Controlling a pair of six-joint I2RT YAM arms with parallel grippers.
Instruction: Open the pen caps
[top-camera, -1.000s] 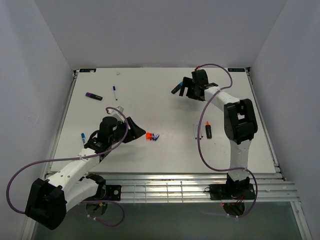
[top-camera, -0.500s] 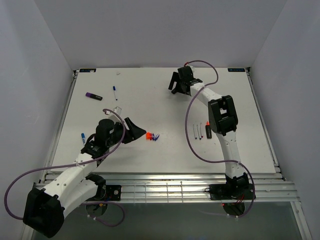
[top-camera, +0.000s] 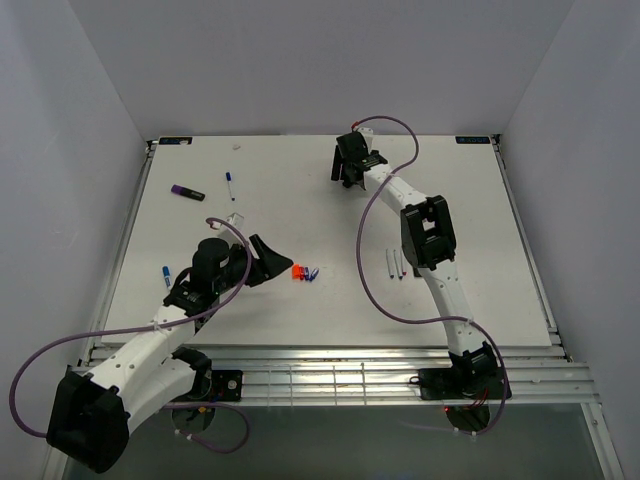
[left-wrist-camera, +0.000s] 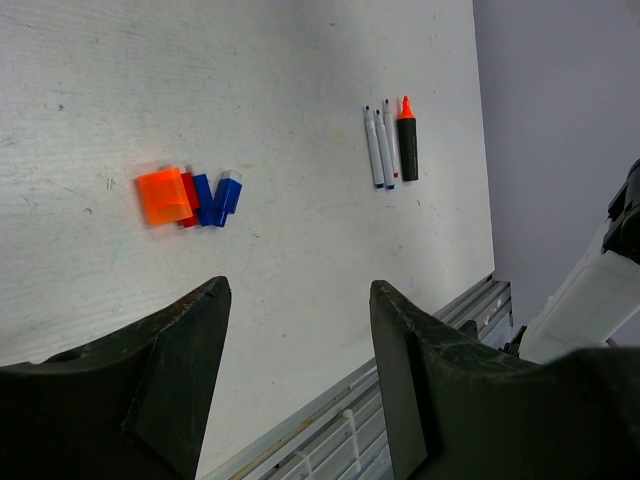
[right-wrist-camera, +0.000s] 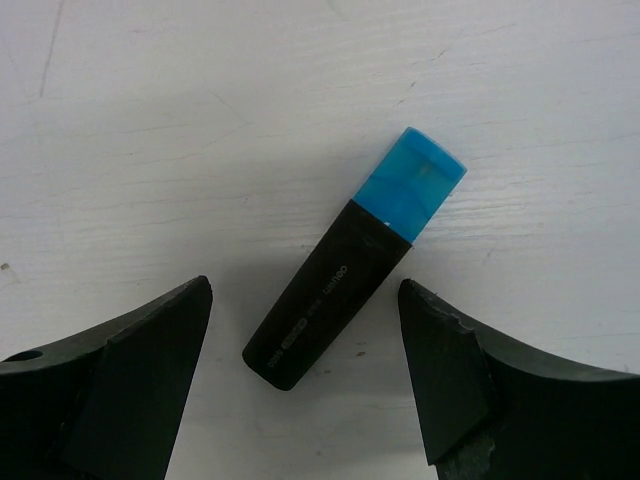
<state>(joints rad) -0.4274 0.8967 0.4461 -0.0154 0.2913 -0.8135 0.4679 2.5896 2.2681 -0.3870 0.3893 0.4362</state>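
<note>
Blue translucent chunky cap (right-wrist-camera: 415, 185) is on its black highlighter body (right-wrist-camera: 322, 310), flat on the white tabletop (right-wrist-camera: 150, 120), far-centre in top view. R gripper (top-camera: 350, 172) is low over it, jaws wide. One finger (right-wrist-camera: 130, 370) sits each side of the body's butt end w/ a gap both sides, no contact. Cap end points up-right in the wrist view.

L gripper (left-wrist-camera: 297, 300) is mid-table, left of centre, jaws apart, nothing between them. Ahead of it, loose caps lie in a tight touching row: chunky orange cap (left-wrist-camera: 163, 196), slim red cap (left-wrist-camera: 188, 200), slim blue cap (left-wrist-camera: 207, 200), blue cap w/ pale end (left-wrist-camera: 228, 192).

Well apart from that row: three thin white pen barrels (left-wrist-camera: 375, 150), tips bare, just beside a black highlighter w/ bare orange tip (left-wrist-camera: 407, 145), all roughly parallel.

Far-left: purple cap (top-camera: 177, 189) on a black highlighter. Thin white pen w/ blue end (top-camera: 230, 183) is near it. Small blue item (top-camera: 166, 272) at the left edge is too small to ID.
</note>
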